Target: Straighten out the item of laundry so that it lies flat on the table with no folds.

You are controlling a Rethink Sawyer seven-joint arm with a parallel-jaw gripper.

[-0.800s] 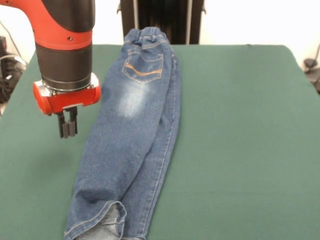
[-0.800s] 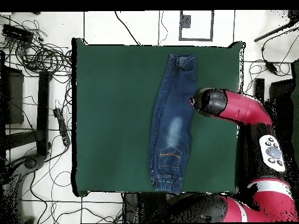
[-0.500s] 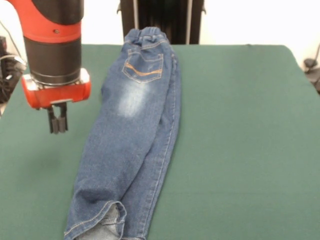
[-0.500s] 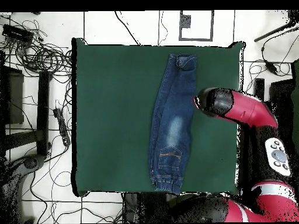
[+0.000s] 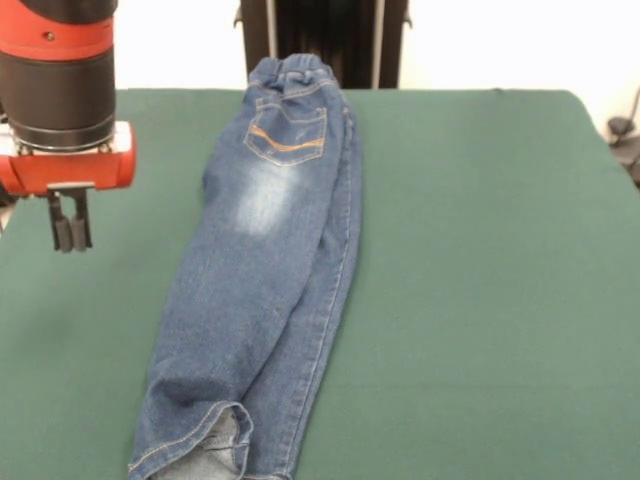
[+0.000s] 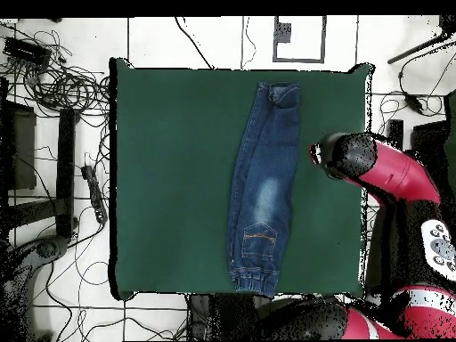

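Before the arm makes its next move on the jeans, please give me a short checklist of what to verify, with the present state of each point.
1. Jeans fully flat: not ok, they lie folded lengthwise, one leg over the other.
2. Jeans fully on table: not ok, waistband at the far edge.
3. Claw empty: ok, nothing held.
4. Claw open for a grasp: not ok, fingers together.
5. Claw clear of jeans: ok, off to one side.
6. Table space for spreading: ok, bare cloth both sides.
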